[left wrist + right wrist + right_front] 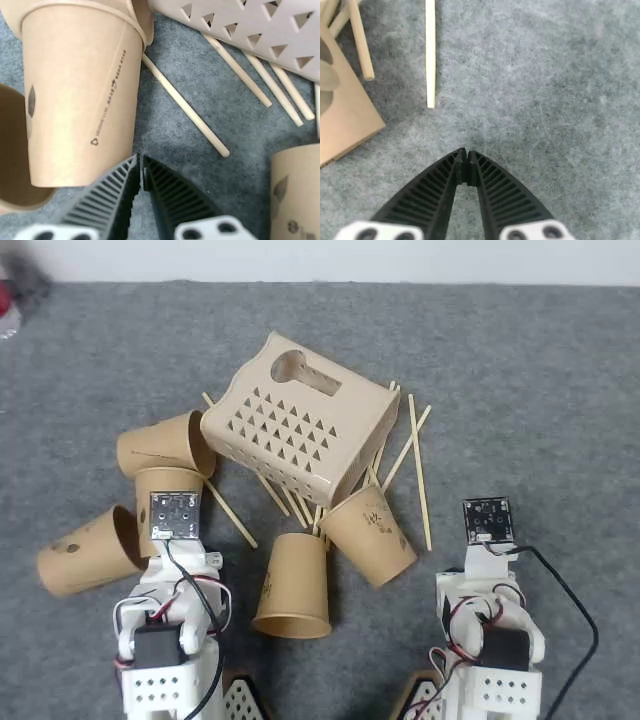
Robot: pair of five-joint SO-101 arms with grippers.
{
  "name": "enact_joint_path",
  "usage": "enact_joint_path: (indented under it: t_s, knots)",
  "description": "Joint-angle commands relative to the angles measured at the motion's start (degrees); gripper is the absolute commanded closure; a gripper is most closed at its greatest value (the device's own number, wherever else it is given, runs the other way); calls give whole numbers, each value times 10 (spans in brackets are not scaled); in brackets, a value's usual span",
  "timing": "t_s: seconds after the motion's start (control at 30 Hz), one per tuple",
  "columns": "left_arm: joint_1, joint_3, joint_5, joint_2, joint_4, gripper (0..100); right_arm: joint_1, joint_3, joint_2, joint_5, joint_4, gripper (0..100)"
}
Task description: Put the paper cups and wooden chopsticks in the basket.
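My left tool (140, 161) and right tool (466, 152) are sitting pinched together, empty. I am judging the left must open wide to straddle the nearby paper cup (80, 100).

Two arms side by side, grippers closed.
The left arm (170, 625) and right arm (490, 625) sit folded low; the left gripper (140, 159) and right gripper (466, 151) have their jaws pressed together.

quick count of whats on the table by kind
paper cups: 5
chopsticks: at least 6, some run under the basket
basket: 1
total: at least 12
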State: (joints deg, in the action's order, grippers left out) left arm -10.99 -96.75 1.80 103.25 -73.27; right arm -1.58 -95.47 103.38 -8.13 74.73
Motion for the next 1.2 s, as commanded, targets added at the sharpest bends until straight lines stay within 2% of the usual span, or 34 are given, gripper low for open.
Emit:
enact_joint_path:
  t_s: [0.0, 0.63, 0.7, 0.9, 1.0, 1.07, 1.17]
  knots:
    - [1, 3, 4, 10, 11, 987, -5, -10, 5, -6, 3, 991]
    - [5, 3, 4, 10, 13, 987, -4, -10, 5, -4, 3, 991]
    - [25, 3, 4, 10, 15, 986, -4, -10, 5, -4, 3, 990]
    - [91, 3, 4, 10, 157, 985, -8, -9, 6, -8, -2, 990]
    - [91, 2, 0, 8, 139, 985, -7, 14, 6, -9, -2, 990]
    - [91, 2, -20, 10, 108, 985, -7, 51, 6, -9, -14, 990]
    - [91, 2, -80, 10, 115, 985, -7, 105, 6, -11, -69, 990]
